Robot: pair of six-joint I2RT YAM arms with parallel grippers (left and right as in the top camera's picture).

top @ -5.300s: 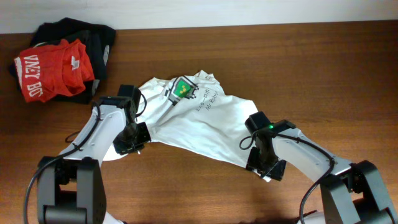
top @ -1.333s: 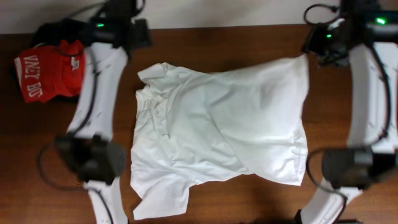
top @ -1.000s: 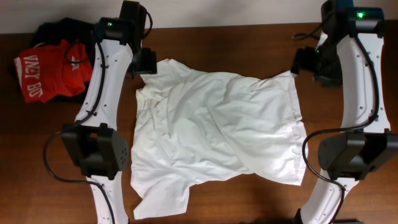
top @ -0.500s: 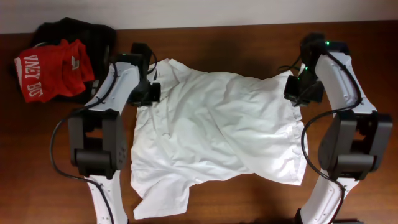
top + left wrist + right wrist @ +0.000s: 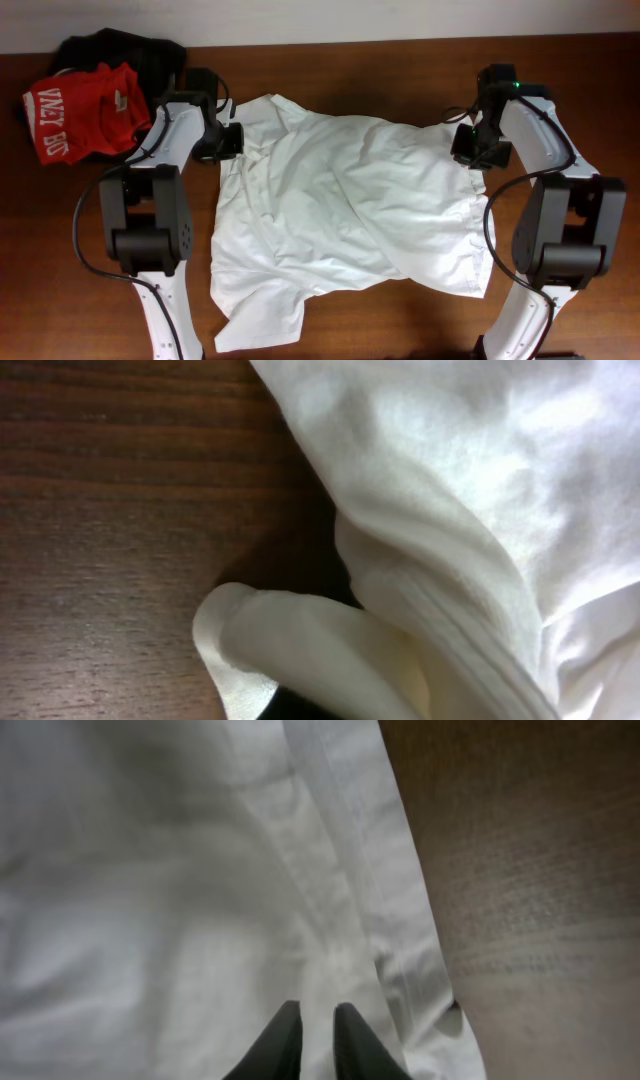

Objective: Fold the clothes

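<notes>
The white T-shirt (image 5: 350,220) lies spread and wrinkled on the wooden table, print side hidden. My left gripper (image 5: 222,142) is at its upper left corner. In the left wrist view a fold of the shirt (image 5: 480,490) bulges over the jaws, and only a dark sliver of finger (image 5: 292,706) shows beneath it. My right gripper (image 5: 468,148) is at the upper right corner. In the right wrist view its fingertips (image 5: 315,1020) are nearly together, closing above the fabric (image 5: 150,920) beside the hem, with creases running toward them.
A red shirt with white lettering (image 5: 75,110) lies on a black garment (image 5: 130,50) at the back left corner. Bare wood (image 5: 50,250) shows left, right and in front of the T-shirt. The table's back edge runs along the top.
Both arms came down from the raised back position and laid the shirt's top edge on the table. In the last half second the left gripper shifted slightly left and the right slightly inward.
</notes>
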